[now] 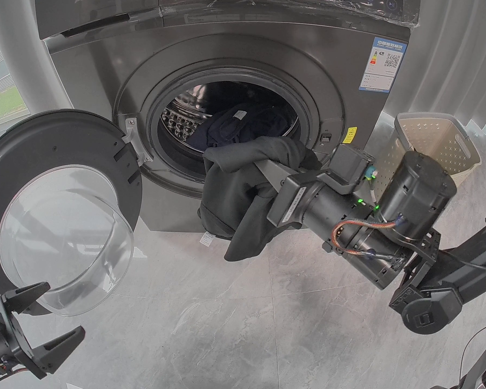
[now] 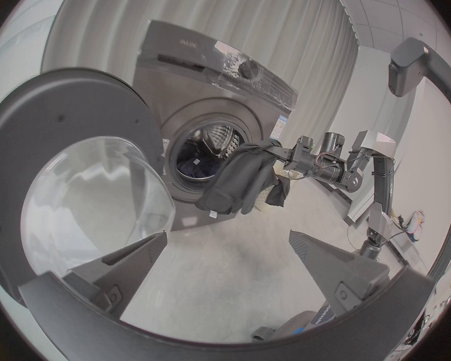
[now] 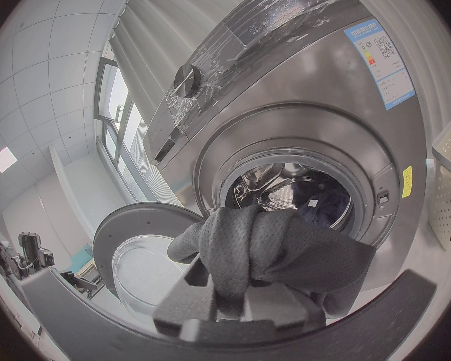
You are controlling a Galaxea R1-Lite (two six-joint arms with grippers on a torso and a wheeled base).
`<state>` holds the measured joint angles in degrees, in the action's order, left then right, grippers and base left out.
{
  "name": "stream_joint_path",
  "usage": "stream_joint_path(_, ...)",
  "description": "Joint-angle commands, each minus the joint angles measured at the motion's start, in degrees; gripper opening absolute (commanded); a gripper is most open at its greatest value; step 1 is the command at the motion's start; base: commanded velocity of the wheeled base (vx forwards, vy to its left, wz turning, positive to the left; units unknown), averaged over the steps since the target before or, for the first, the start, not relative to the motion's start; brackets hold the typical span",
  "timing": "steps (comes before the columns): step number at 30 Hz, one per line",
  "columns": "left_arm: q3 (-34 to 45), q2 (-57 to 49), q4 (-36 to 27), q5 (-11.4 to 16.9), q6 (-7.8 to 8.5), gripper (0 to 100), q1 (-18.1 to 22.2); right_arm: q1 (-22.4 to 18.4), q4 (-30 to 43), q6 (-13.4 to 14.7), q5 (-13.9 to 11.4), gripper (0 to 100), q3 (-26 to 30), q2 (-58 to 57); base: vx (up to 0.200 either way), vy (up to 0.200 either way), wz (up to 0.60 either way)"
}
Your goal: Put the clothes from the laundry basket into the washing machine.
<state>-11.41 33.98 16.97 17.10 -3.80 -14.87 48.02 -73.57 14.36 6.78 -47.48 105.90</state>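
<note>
One dark mesh-knit garment (image 1: pixel 237 201) clamped in right end effector (image 1: pixel 260 166); left end effector (image 1: pixel 62 310) apart.

1 washing machine (image 1: pixel 92 76), 1 laundry basket (image 1: pixel 443 136), 1 grey garment (image 1: pixel 237 201), 1 navy garment (image 1: pixel 237 128).

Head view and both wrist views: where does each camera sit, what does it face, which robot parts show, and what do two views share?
Head view: on the head, looking down at the washing machine; right claw grips a dark garment, left claw open at lower left.
Left wrist view: on the left wrist, facing the open door and drum; own claw in front.
Right wrist view: on the right wrist, facing the drum; own claw clamps the garment.
Shared: both wrist views show the drum.
</note>
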Motion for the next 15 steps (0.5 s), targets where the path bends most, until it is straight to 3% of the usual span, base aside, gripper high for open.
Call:
stream_joint_path(1, -1.07, 13.57, 5.27, 1.62, -0.06, 100, -4.02, 1.11, -0.26, 0.41, 1.92, 0, -4.02, 4.58, 0.0, 0.0, 0.0)
stream_joint_path(4, -0.98, 17.35, 8.78, 3.02, 0.02, 100, -4.38, 1.02, -0.26, 0.67, 3.07, 0, -6.31, 5.9, 0.0, 0.0, 0.0)
stream_joint_path(8, -2.39, 25.79, 14.76, 6.36, 1.34, 100, -6.22, 1.55, -0.87, 4.98, 5.18, 0, -10.7, 8.09, 0.0, 0.0, 0.0)
stream_joint_path(15, -8.54, 38.89, 19.86, 6.54, 1.87, 100, -7.89, 1.2, -0.87, 4.98, 5.09, 0, -11.05, 7.83, 0.0, 0.0, 0.0)
